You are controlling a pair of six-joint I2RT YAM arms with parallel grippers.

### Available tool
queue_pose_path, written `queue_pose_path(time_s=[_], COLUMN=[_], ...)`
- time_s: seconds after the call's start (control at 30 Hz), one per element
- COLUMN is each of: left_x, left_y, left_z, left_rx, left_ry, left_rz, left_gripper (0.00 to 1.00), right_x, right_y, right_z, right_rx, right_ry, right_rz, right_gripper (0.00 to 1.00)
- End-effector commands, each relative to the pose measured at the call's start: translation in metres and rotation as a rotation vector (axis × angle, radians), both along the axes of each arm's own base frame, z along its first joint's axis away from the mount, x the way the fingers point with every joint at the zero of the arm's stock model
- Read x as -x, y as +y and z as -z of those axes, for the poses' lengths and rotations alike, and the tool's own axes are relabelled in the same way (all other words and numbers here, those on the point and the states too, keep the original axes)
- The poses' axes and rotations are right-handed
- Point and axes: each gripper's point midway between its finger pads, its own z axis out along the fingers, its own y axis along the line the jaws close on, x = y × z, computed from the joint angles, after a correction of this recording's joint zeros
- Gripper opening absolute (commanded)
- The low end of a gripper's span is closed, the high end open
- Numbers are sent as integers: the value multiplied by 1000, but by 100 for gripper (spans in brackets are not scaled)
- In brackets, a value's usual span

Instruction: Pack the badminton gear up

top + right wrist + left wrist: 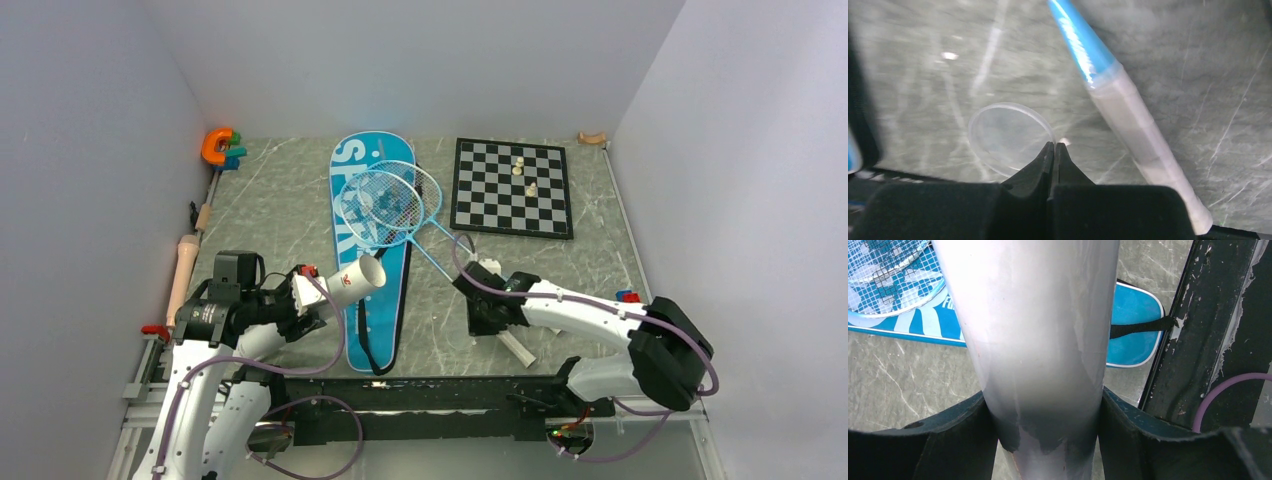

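Observation:
The long blue bag [372,300] lettered SPORT lies flat in the middle of the table, and its near end with a black strap also shows in the left wrist view [1133,335]. Two rackets rest with their stringed heads [388,203] on the bag; one white handle [1143,145] on a blue shaft lies right of my right gripper. My left gripper [1048,405] grips a white tube [356,280] and holds it tilted over the bag's left edge. My right gripper [1054,146] is shut, its tips pinching the rim of a clear round lid [1005,135] on the table.
A black-and-white chessboard [512,187] with pale pieces sits at the back right. An orange and green toy [220,147] and a wooden roller [184,270] lie along the left wall. A black rail [430,395] runs along the near edge.

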Motion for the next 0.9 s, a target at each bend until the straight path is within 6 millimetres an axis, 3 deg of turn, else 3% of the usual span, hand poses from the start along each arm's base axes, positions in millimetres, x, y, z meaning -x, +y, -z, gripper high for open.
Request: queue_pose_path(time_s=[0.0, 0.2, 0.37, 0.53, 0.87], left_x=[-1, 1, 1, 1, -1], left_y=[-4, -5, -6, -7, -7], left_z=[-8, -6, -4, -6, -4], left_rx=[12, 12, 8, 11, 8], left_ry=[-45, -41, -37, -42, -43], left_rz=[38, 48, 54, 59, 52], left_gripper=[39, 39, 39, 39, 39], right_x=[-32, -53, -56, -64, -64], right_y=[32, 58, 95, 123, 156], right_z=[-74, -175, -238, -262, -273], right_rx=[-151, -438, -623, -713, -798], right_ry=[-134, -247, -285, -284, -242], right_rz=[-61, -175, -310, -383, -448], right_gripper=[0, 0, 0, 0, 0])
